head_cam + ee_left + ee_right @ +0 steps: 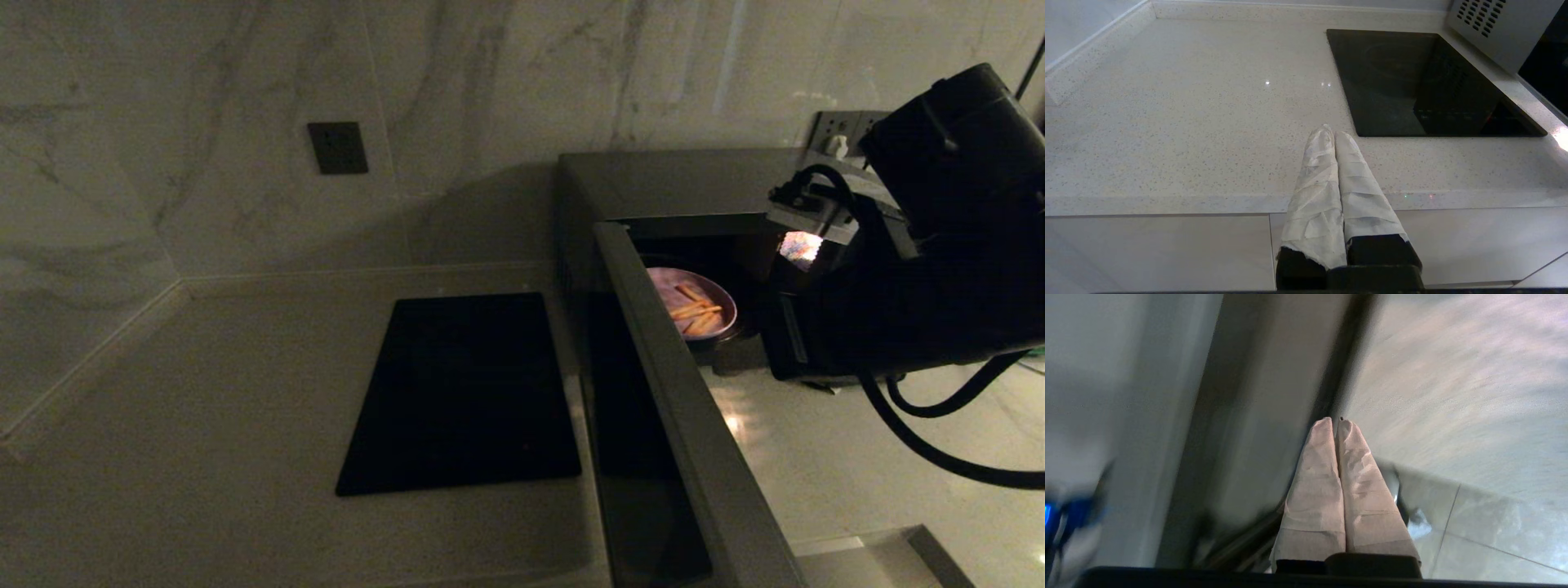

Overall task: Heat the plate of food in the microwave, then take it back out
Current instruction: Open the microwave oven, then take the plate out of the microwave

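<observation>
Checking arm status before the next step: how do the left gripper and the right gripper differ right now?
The left gripper hangs over the bare counter near the black cooktop, its view sharp. The right gripper is up by the microwave, whose open door shows the plate of food inside; its view is smeared. Both are shut, empty, with wrapped fingers.

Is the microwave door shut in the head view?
No, the door swings open toward the camera, and the plate shows inside the microwave.
</observation>
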Robot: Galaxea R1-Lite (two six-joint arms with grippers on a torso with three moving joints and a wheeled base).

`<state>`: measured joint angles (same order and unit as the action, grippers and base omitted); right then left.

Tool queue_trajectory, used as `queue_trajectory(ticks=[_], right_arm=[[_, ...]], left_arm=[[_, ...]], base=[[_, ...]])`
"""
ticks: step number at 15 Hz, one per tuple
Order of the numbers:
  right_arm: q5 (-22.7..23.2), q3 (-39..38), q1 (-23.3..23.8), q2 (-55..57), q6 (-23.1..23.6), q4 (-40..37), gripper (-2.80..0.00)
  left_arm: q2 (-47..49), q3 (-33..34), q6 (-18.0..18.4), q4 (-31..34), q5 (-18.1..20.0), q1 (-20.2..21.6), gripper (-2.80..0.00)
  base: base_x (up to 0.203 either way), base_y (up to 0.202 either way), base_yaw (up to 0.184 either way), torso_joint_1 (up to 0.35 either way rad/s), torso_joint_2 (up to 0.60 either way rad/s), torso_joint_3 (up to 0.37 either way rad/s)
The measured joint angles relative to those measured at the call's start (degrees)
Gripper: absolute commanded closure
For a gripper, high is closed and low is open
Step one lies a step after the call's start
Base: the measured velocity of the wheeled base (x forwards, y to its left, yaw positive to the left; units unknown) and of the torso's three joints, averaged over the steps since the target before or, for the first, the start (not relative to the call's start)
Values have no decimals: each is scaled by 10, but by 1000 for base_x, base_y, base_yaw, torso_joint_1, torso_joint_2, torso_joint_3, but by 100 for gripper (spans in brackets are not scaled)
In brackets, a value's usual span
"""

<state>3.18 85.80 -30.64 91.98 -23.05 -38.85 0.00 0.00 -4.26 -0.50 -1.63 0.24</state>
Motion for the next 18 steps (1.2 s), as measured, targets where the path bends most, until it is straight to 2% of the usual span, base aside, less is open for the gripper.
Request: queue_trajectory(ticks=[1,3,5,6,9,11,15,18], right_arm=[[-23,-12,16,0,-5,25,0],[-101,-25,54,2,-20,74,0],[-165,-16,94,4,-46,82,0],[-182,-9,115,5,-55,77,0],[-186,10,165,5,-57,21,0],[-174,8,193,5,-60,15,0],[-164,4,209,19,-132,89,0],[-127,9,209,42,-128,108,0]], left_arm=[[0,0,0,0,0,0,0],[0,0,0,0,0,0,0],[0,0,0,0,0,0,0],[0,0,0,0,0,0,0],[0,0,0,0,0,0,0],[0,0,0,0,0,0,0],[0,0,0,0,0,0,0],[0,0,0,0,0,0,0]], base=[[0,0,0,0,0,0],[0,0,0,0,0,0],[0,0,0,0,0,0],[0,0,0,0,0,0],[0,0,0,0,0,0],[0,0,0,0,0,0],[0,0,0,0,0,0],[0,0,0,0,0,0]])
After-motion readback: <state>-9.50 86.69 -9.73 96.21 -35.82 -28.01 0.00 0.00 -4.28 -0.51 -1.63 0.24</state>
